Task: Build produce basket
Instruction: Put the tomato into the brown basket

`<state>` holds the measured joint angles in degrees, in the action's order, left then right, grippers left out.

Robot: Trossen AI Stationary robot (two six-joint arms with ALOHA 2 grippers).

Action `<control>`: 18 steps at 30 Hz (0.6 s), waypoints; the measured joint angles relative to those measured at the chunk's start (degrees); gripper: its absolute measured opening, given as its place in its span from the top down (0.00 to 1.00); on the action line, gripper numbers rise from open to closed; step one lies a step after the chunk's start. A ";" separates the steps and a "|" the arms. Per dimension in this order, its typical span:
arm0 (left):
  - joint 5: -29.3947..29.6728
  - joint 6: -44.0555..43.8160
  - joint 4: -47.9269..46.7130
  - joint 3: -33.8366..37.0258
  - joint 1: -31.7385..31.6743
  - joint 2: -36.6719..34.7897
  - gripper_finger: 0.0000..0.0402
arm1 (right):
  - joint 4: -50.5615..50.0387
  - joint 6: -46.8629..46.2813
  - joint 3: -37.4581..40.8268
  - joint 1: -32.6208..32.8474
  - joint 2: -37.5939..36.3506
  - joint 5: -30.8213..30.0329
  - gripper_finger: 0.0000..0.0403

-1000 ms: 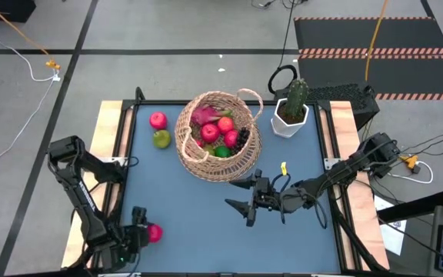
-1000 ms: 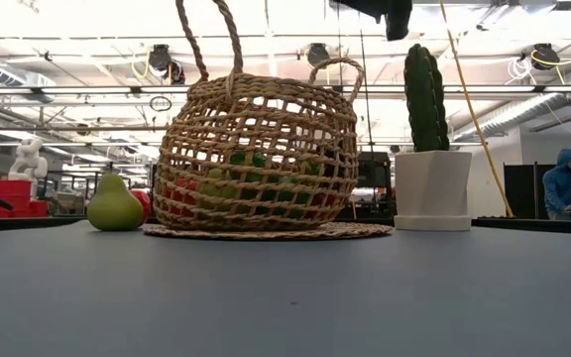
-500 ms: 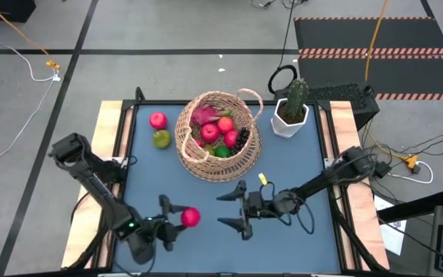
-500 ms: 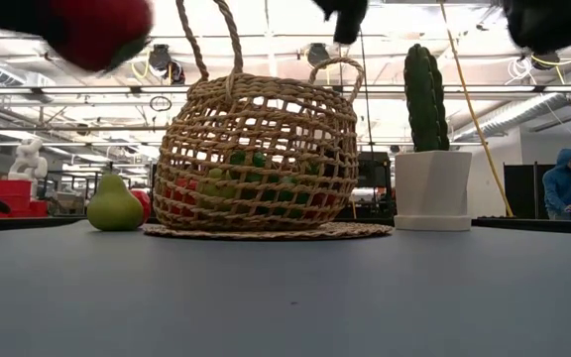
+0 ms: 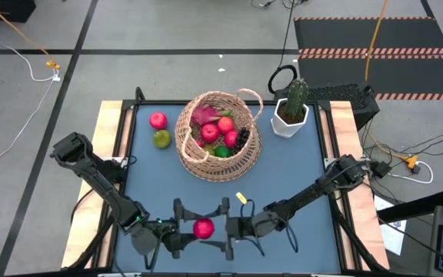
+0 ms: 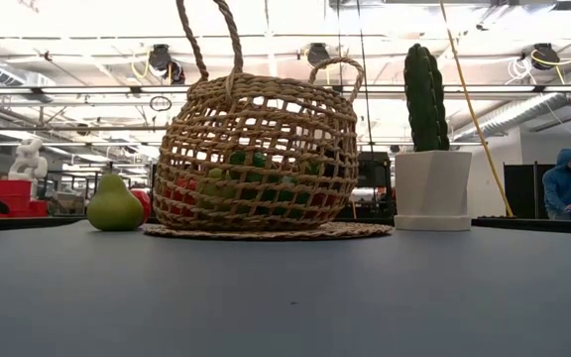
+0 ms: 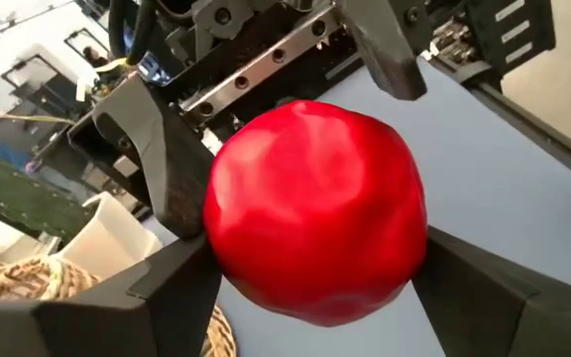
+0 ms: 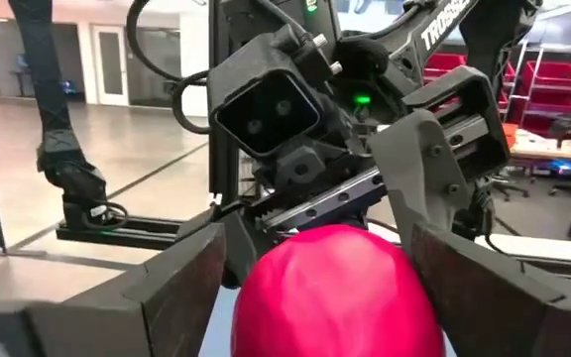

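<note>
Both arms have slid together near the table's 6 o'clock edge. The left gripper [image 5: 184,230] grasps the red apple [image 5: 203,228], while the right gripper [image 5: 223,228] spreads released fingers around it (a handover). It should pinch firmly before the left lets go. The basket [image 5: 218,135] waits at 12 o'clock.

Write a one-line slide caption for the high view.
Near the table's front edge, the left hand holds a red apple between the right hand's open fingers, below the fruit-filled basket.

Blue table [image 5: 298,165]: basket [image 5: 218,135], pear [image 5: 161,138], cactus pot [image 5: 290,119]
</note>
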<state>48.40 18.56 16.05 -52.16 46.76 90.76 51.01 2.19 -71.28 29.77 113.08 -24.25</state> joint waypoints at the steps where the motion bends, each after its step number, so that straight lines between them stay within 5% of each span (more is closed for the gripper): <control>1: -0.22 0.48 0.49 0.00 -0.02 0.00 0.27 | -0.50 -0.49 -0.24 0.05 -0.01 -0.14 0.21; 10: 0.42 2.40 2.76 0.09 -0.24 0.04 0.31 | -1.92 -6.81 -0.31 0.08 -1.46 -0.50 0.21; 18: 1.25 2.81 3.14 -0.02 -0.16 0.01 0.29 | -15.90 -1.27 -0.17 4.08 -10.69 -10.50 0.21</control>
<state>49.65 21.37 19.18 -52.18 46.59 90.77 35.11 0.92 -71.45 33.85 102.39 -34.75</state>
